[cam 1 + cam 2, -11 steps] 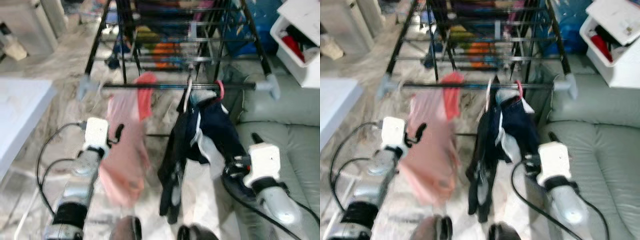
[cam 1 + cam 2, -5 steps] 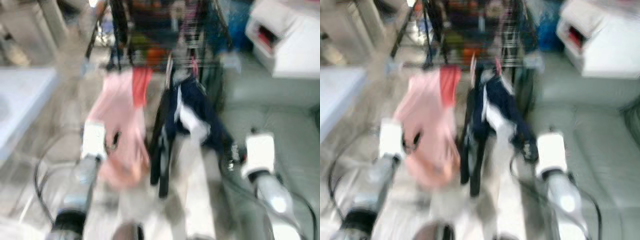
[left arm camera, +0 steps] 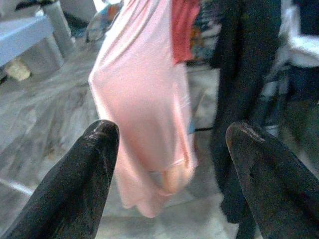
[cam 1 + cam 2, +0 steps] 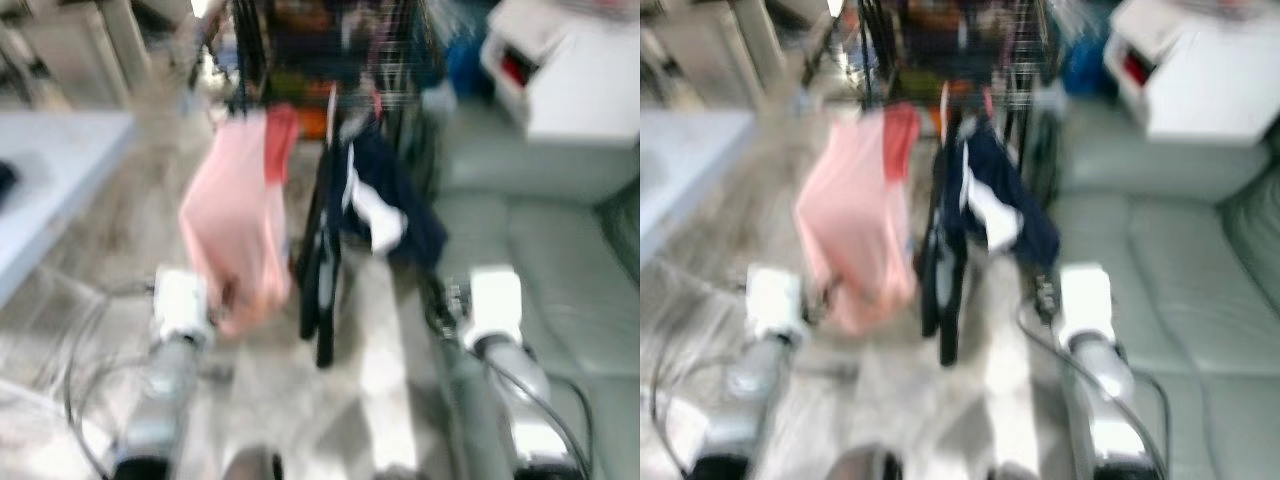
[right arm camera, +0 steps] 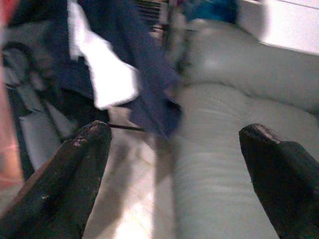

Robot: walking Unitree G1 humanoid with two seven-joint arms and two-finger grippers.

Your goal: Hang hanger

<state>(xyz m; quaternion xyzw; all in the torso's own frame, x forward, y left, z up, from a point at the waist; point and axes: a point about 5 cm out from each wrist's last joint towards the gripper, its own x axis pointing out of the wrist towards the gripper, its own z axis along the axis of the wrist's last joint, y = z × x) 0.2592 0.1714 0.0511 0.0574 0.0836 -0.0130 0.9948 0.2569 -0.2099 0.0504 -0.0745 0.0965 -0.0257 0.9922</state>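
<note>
A pink garment [image 4: 238,230] and a dark navy and white garment [image 4: 375,200] hang side by side from the black drying rack [image 4: 330,60]. The navy one hangs from a pink hanger [image 4: 332,105] hooked on the rack's front bar. My left gripper [image 3: 169,149] is open with nothing in it, a short way in front of the pink garment [image 3: 144,99]. My right gripper [image 5: 174,154] is open and holds nothing, facing the navy garment [image 5: 119,59] and the sofa edge. Both eye views are blurred.
A grey sofa [image 4: 560,230] runs along the right, close to my right arm. A white table [image 4: 50,190] stands at the left, and a white bin [image 4: 570,70] at the back right. Marble floor [image 4: 380,380] lies between me and the rack.
The whole picture has shifted and blurred, so the camera is moving; the rack and garments now sit higher and smaller. The right gripper shows higher and farther left in view.
</note>
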